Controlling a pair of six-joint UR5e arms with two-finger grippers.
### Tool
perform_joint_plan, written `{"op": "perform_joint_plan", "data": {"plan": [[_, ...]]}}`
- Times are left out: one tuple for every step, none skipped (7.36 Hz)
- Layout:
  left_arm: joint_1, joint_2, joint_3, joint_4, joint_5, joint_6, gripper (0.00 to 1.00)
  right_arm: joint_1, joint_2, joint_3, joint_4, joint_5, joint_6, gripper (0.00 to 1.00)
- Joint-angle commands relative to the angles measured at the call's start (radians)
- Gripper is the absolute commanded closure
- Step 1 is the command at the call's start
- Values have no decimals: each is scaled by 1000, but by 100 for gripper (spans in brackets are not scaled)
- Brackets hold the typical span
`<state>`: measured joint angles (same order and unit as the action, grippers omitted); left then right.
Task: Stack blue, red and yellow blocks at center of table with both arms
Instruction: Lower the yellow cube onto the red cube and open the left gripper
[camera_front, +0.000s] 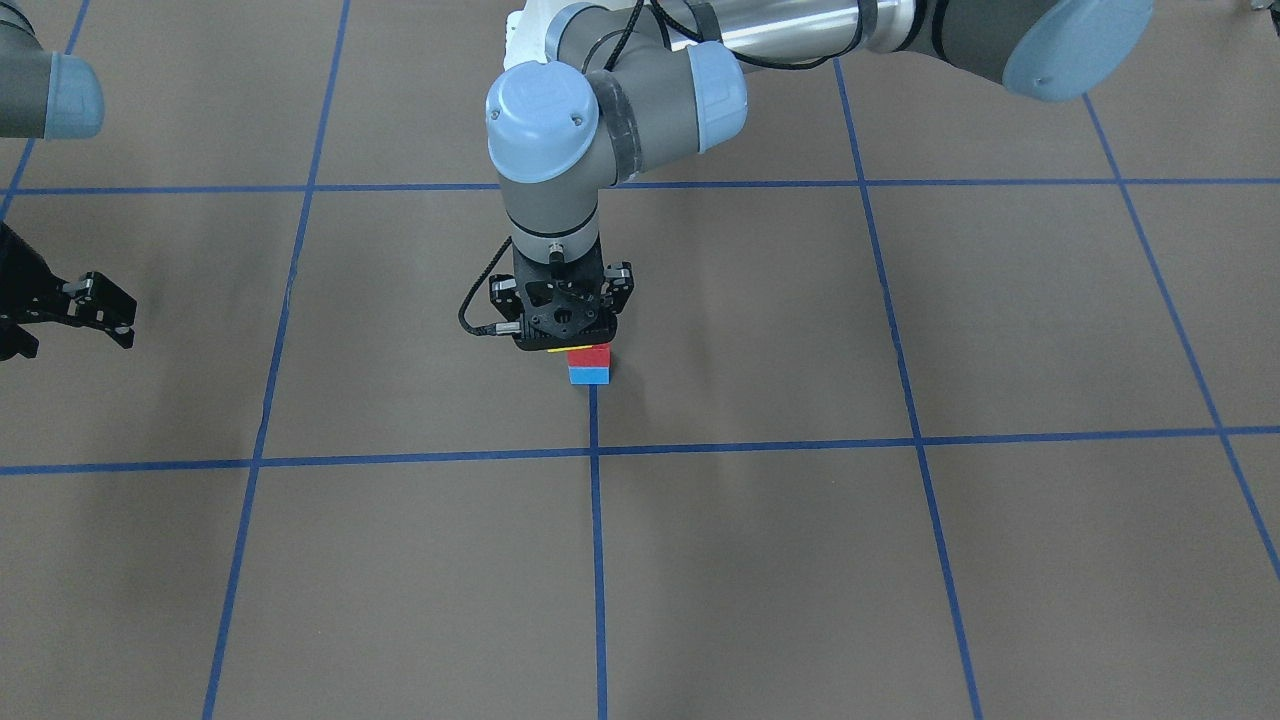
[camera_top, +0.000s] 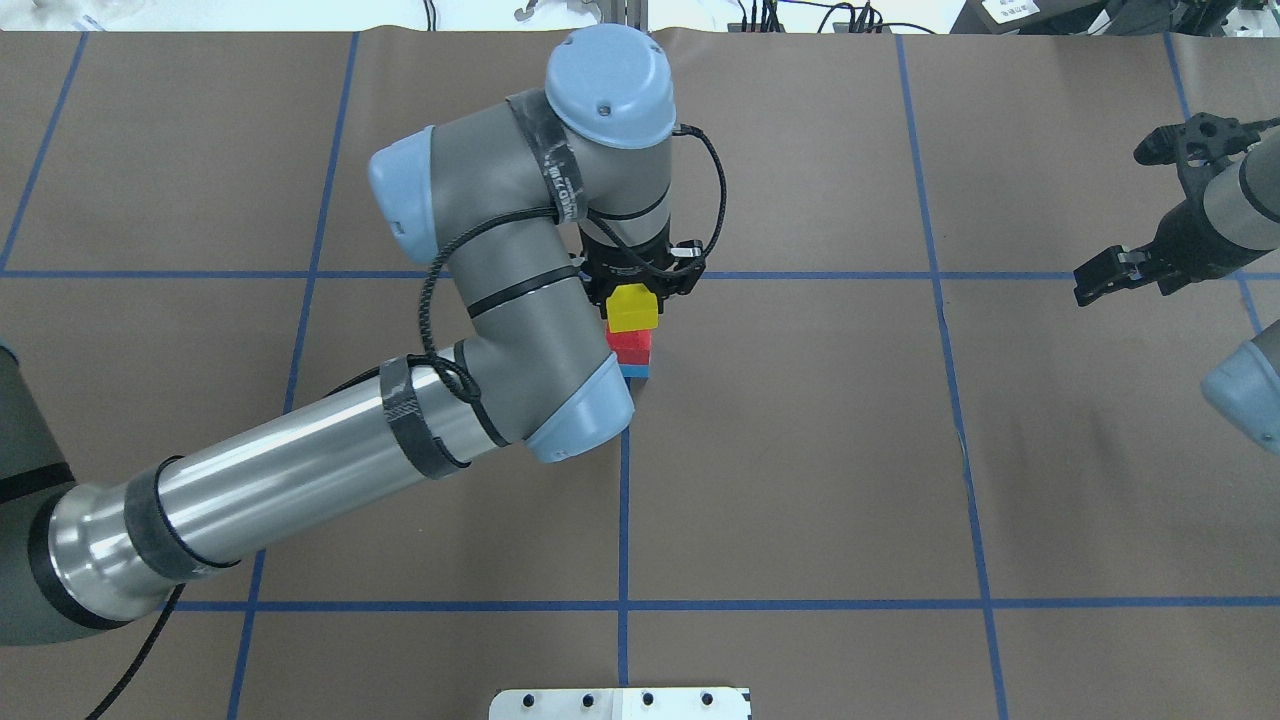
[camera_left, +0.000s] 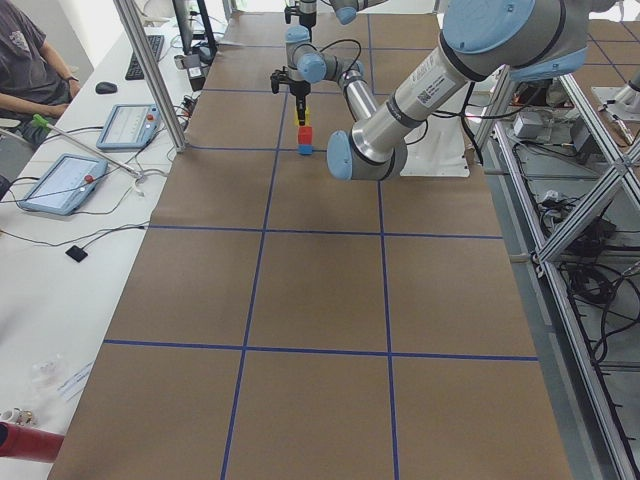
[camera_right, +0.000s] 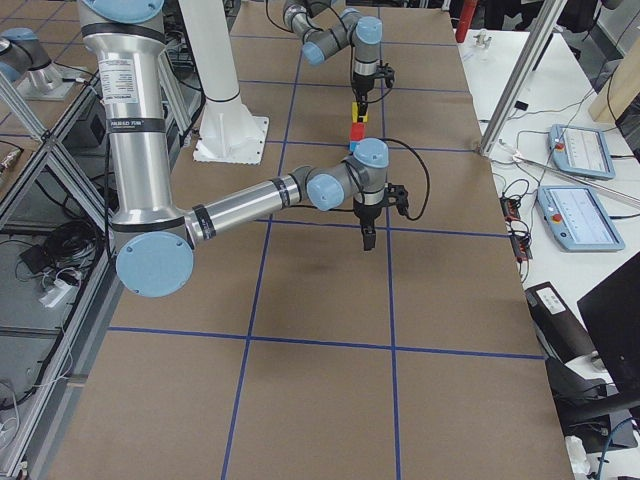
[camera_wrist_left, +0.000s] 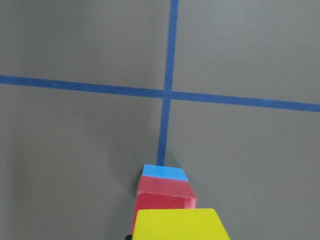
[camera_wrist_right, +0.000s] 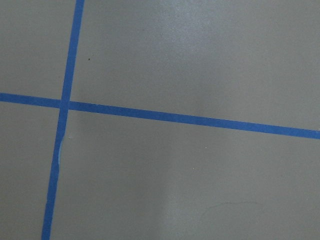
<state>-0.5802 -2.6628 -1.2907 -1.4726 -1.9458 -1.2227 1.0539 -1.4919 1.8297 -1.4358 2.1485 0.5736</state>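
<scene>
Overhead, the left gripper (camera_top: 635, 292) is about half open on the yellow block (camera_wrist_left: 177, 225). That block is held above the red block (camera_wrist_left: 165, 197) and the blue block (camera_wrist_left: 164, 172), mid-counter, well away from every edge. The front view shows only a yellow sliver under the gripper body. The left wrist view sets the stack on a blue tape line (camera_wrist_left: 170, 75). The blocks are smooth and flat-faced, the counter (camera_top: 800, 450) matte brown. The right gripper (camera_top: 1110, 220) hangs wide open near the right edge.
</scene>
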Motion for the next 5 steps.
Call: {"op": "perform_joint_plan", "data": {"plan": [[16,-9,33,-21,31,2,100,0,-1,-1,0,1,0,0],[16,-9,25,-15,31,2,100,0,-1,-1,0,1,0,0],[16,-8,21,-11,33,2,100,0,-1,-1,0,1,0,0],[14,0,15,-6,31,12,100,0,-1,-1,0,-1,0,0],[13,7,-1,17,31,40,100,0,-1,-6,0,1,0,0]]}}
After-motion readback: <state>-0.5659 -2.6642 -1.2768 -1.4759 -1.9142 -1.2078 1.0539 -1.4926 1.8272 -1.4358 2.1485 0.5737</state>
